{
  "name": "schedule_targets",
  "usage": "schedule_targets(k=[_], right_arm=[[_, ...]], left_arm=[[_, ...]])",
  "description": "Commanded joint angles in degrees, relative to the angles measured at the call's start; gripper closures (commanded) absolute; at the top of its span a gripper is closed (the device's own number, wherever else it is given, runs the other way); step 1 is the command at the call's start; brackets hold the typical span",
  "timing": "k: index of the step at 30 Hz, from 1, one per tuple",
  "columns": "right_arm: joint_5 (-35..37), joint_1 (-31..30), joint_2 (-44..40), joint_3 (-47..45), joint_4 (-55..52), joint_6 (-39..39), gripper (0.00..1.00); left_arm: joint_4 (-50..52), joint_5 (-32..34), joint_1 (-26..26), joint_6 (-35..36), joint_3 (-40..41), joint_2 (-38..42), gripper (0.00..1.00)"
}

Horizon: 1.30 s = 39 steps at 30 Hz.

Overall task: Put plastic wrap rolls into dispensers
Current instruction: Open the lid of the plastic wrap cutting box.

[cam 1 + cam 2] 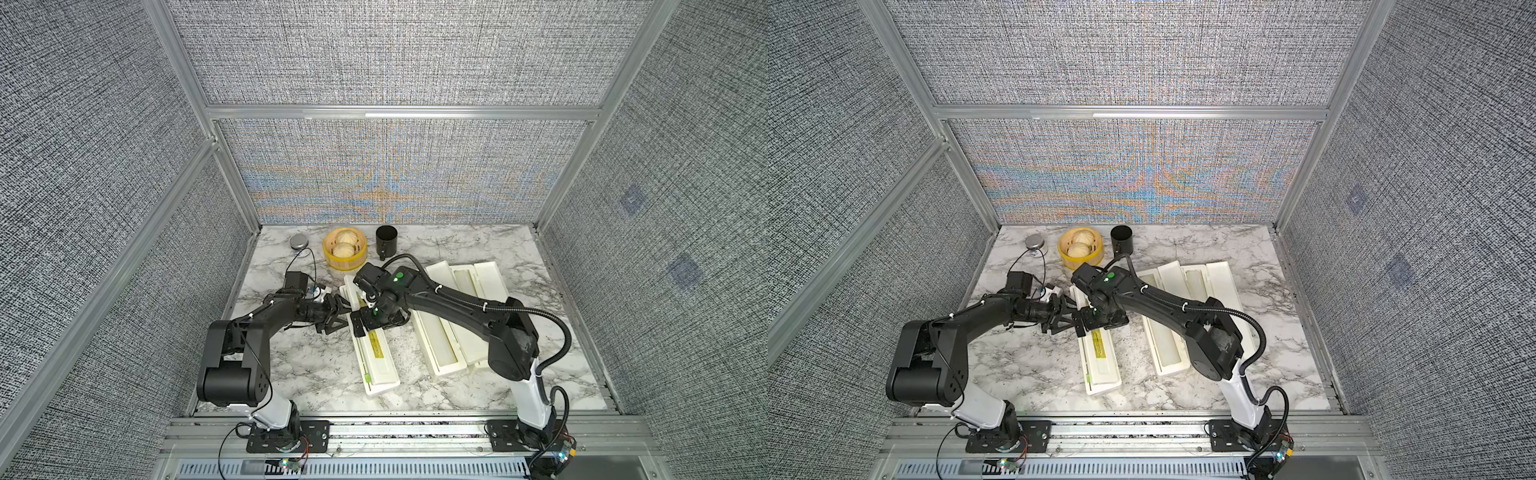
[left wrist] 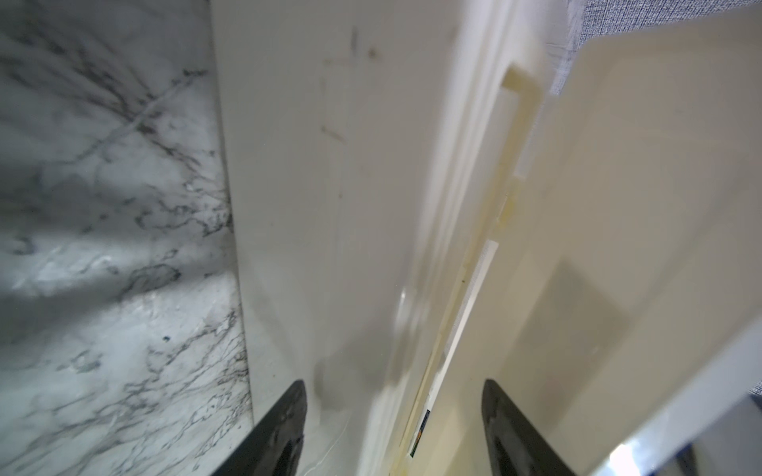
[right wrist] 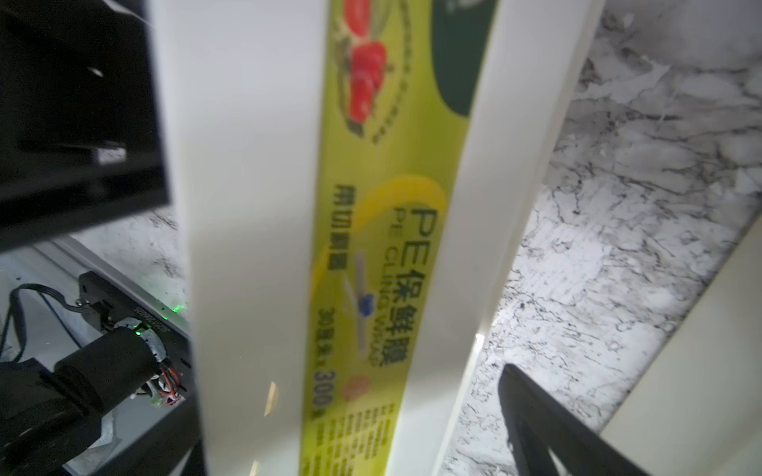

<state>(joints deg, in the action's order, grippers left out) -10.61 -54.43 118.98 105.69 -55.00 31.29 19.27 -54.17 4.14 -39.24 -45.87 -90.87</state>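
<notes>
Marble counter (image 1: 316, 374), grey fabric walls (image 1: 395, 62). Straddles closed dispenser (image 1: 376, 353) with right fingers (image 3: 523, 404) spread wide, clear of its side. Poises left fingers (image 2: 284, 428), also parted, at its left edge. Just right of it, open dispensers (image 1: 438, 340), troughs up; rolls inside not certain. Behind, steamer (image 1: 347, 262).

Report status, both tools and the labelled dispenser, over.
Left tool open beside labelled dispenser. Right tool open, straddling it. Tools crowded close together.
</notes>
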Motion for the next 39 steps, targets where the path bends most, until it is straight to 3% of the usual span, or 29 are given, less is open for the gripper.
schedule_targets(k=[1,8,17,23,27,32,34,39], right_arm=[[-1.79,1.64,-3.44,-3.57,0.46,-0.38,0.03],[-7.19,5.92,-13.70,-14.66,7.90,2.20,0.03],[-2.69,10.03,-21.42,-24.62,7.86,2.34,0.03],[5.89,14.96,-28.69,-29.64,7.56,-3.36,0.01],[12.91,21.19,-33.94,-33.79,7.67,-8.42,0.01],[16.68,30.52,-40.23,-40.00,14.18,-14.95,0.01],[19.76,33.95,-43.25,-43.84,20.01,-17.99,0.01],[24.08,42.11,-49.11,-55.02,37.09,-24.92,0.01]], left_arm=[[-0.43,-1.29,0.07,1.14,-0.37,-0.10,0.34],[1.21,-1.19,0.05,3.40,0.14,-1.07,0.34],[3.94,-0.52,0.18,5.02,-0.39,-0.05,0.36],[14.69,4.91,-0.85,13.69,-8.06,3.01,0.34],[22.04,14.46,-1.46,21.37,-14.67,5.83,0.30],[26.61,32.95,-2.49,27.13,-21.69,9.03,0.09],[22.34,39.82,-2.65,26.27,-20.80,11.40,0.00],[2.66,52.45,-2.65,26.92,-10.31,20.31,0.01]])
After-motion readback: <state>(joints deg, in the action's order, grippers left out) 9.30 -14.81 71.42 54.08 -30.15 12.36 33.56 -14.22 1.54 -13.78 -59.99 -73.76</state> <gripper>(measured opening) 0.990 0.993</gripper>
